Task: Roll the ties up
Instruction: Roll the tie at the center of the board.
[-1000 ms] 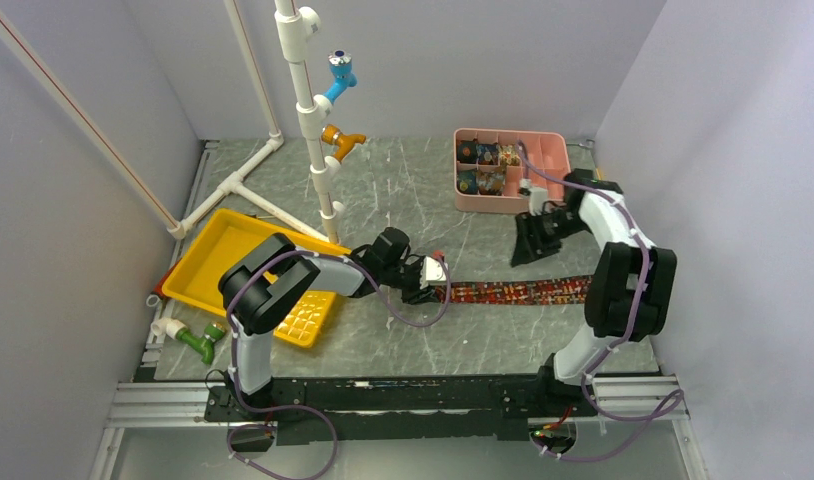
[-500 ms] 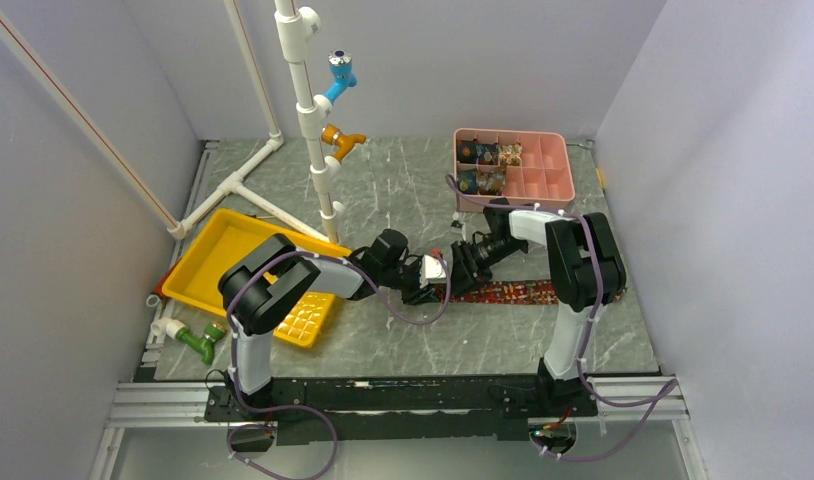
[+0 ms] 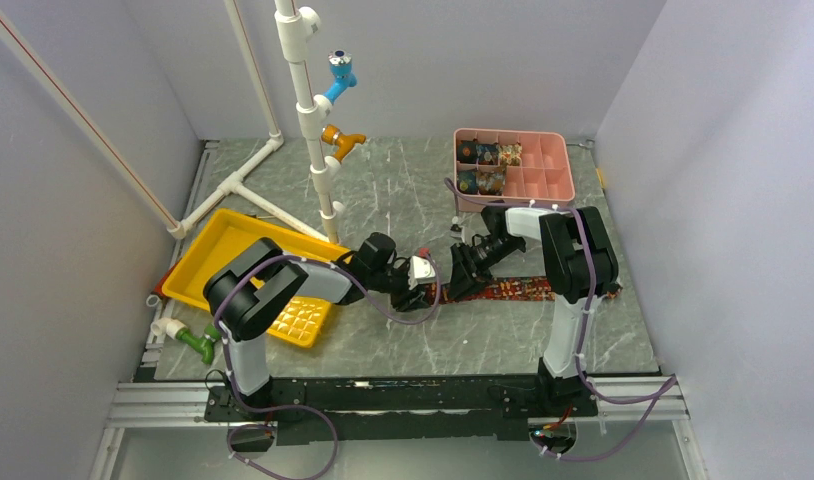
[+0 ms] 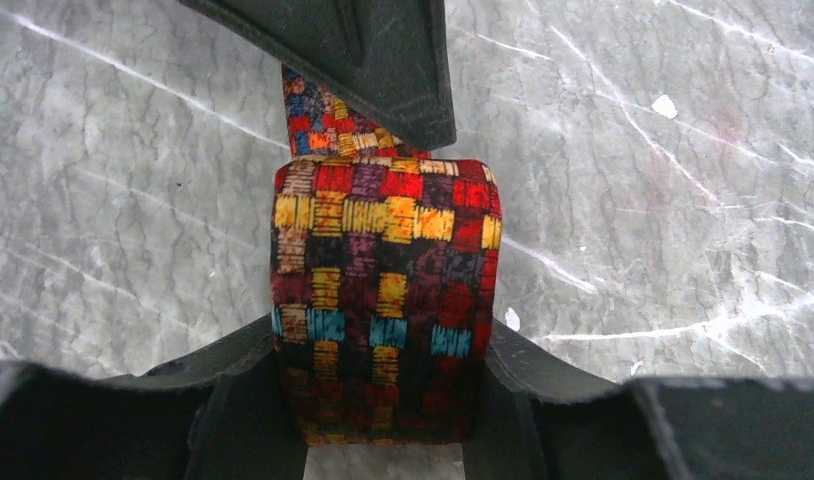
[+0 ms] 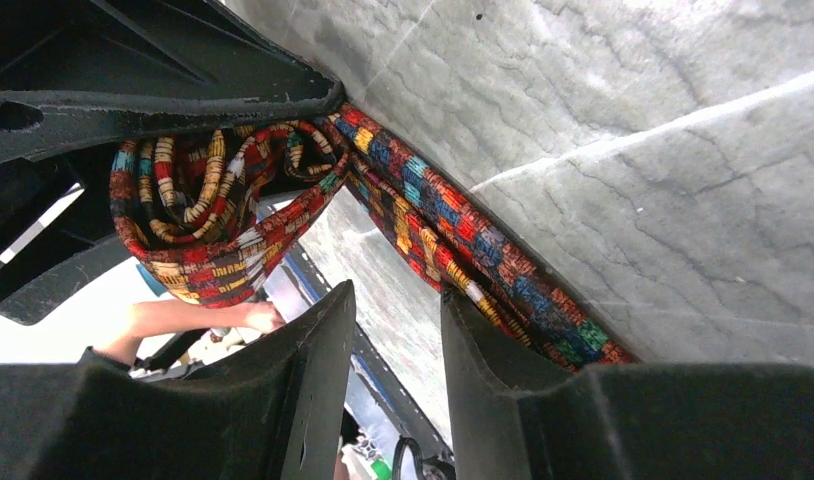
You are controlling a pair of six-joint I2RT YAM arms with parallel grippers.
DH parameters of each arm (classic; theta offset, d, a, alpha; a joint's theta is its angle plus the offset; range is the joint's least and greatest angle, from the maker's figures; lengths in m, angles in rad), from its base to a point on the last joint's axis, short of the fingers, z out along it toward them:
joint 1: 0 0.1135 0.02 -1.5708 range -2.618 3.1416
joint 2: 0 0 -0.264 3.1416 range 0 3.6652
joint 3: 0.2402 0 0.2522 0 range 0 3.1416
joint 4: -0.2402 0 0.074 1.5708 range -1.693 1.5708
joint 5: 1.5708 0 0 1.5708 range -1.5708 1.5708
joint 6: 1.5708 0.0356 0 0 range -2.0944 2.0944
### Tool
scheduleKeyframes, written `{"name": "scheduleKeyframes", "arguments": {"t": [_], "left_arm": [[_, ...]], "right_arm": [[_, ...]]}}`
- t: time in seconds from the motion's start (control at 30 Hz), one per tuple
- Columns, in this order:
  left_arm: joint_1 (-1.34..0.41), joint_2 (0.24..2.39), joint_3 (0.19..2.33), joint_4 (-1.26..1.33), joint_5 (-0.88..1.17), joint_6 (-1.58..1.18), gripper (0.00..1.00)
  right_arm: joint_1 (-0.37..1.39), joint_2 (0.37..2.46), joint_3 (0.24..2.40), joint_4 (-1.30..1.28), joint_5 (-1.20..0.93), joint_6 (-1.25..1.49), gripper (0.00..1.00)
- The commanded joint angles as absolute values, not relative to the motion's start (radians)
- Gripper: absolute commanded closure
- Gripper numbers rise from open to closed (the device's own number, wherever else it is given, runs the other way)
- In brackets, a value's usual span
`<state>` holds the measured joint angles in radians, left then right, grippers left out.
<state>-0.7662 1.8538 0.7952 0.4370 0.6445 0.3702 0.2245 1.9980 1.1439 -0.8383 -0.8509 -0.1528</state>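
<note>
Between the two fingers (image 4: 238,400) of our left gripper (image 4: 383,345) sits the wound end of the tie (image 4: 383,250), a short fat roll of red, gold and dark checks. It is pinched on both flanks, so we judge the jaws closed on it (how firmly, we cannot say). Just behind the roll stands our right gripper (image 5: 397,300), jaws apart and nothing between them, with one finger bearing down on the strip where it leaves the roll. From there the unwound part of the tie lies flat on the grey table (image 3: 383,190) and runs off to the right, passing under the right arm. We would put this tie somewhere short of halfway: several turns are wound, but a good length of strip is yet to be taken up, and the roll has then to go to the pink box (image 3: 548,160) at the far right of the table. There we count five finished rolls (image 3: 488,153) in the left-hand compartments (the overhead view is small, so the count is our best reading); the other compartments look bare. So: one tie in work, five rolled, no other flat tie in view, one box, and one yellow tray (image 3: 213,255) off to the left.
</note>
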Motion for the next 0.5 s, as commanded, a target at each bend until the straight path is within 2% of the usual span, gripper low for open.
{"name": "scheduleKeyframes", "arguments": {"t": [0.0, 0.13, 0.2, 0.37, 0.47], "left_arm": [[-0.749, 1.903, 0.772, 0.299, 0.560, 0.325, 0.51], [-0.749, 1.922, 0.783, 0.291, 0.560, 0.330, 0.68], [-0.751, 1.926, 0.790, 0.276, 0.560, 0.341, 0.72], [-0.763, 1.929, 0.800, 0.241, 0.540, 0.367, 0.74], [-0.772, 1.935, 0.805, 0.224, 0.523, 0.370, 0.74]], "right_arm": [[0.214, 2.028, 1.139, -0.777, -0.603, -0.230, 0.59], [0.223, 1.963, 1.138, -0.800, -0.682, -0.239, 0.59], [0.222, 1.913, 1.146, -0.807, -0.741, -0.220, 0.57], [0.222, 1.809, 1.155, -0.777, -0.903, -0.111, 0.48], [0.225, 1.817, 1.164, -0.771, -0.970, -0.040, 0.44]]}}
